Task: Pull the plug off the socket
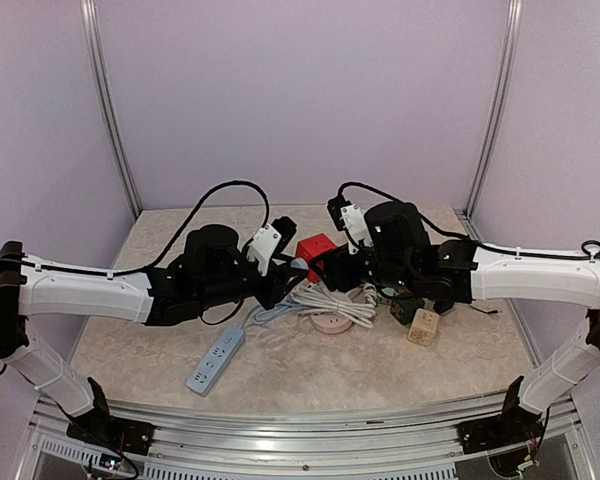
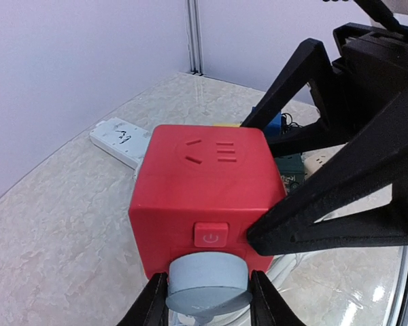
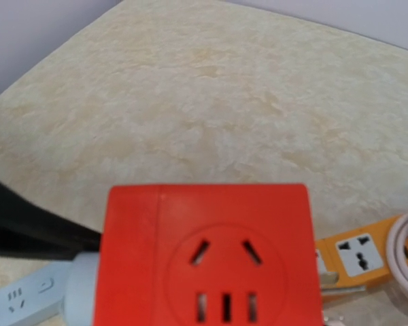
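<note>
A red cube socket (image 1: 315, 249) is held up off the table between both arms. In the left wrist view its near face (image 2: 204, 183) carries a power button, with a round grey-blue plug (image 2: 207, 278) seated just below it. My left gripper (image 2: 209, 300) is shut on that plug, one black finger on each side. My right gripper (image 1: 327, 264) is shut on the cube, and its black fingers (image 2: 326, 210) press the cube's right side front and back. The right wrist view shows the cube's outlet face (image 3: 211, 265) at lower middle, with the plug (image 3: 80, 293) at its left edge; that gripper's own fingers do not show there.
A light blue power strip (image 1: 217, 360) lies on the table at front left. A coiled white cable (image 1: 325, 303) sits under the cube. A beige cube adapter (image 1: 423, 327) lies to the right. An orange power strip (image 3: 357, 251) lies below the right arm. Purple walls enclose the table.
</note>
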Available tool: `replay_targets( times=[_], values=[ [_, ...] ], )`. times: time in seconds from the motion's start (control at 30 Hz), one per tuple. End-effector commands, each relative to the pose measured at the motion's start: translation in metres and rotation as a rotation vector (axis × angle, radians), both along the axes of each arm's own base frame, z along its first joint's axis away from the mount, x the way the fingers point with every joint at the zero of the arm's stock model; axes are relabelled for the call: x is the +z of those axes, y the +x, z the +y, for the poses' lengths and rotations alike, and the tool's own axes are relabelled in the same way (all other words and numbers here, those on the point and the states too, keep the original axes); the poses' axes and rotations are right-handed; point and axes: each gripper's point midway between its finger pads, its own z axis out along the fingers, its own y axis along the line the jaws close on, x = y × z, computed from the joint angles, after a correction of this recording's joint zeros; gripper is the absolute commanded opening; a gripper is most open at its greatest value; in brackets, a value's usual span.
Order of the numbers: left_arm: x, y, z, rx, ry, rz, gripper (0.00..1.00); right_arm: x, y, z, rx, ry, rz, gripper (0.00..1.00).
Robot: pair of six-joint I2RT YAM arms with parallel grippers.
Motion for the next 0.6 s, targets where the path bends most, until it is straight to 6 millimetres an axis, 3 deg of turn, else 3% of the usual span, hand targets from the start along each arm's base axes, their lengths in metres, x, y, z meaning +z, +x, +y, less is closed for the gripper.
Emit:
replay_targets(
  times=[0.0, 0.3, 0.57],
  values=[
    [0.000, -0.001, -0.012, 0.037, 0.007, -0.017, 0.00, 0.047, 0.030, -0.035, -0.269, 0.099, -0.085, 0.00],
    [-0.003, -0.002, -0.013, 0.049, 0.000, -0.004, 0.00, 0.049, 0.031, -0.043, -0.303, 0.098, -0.102, 0.00],
    [-0.004, -0.001, 0.001, -0.030, -0.034, 0.049, 0.00, 0.073, 0.000, -0.014, -0.002, 0.152, -0.198, 0.00]
  ],
)
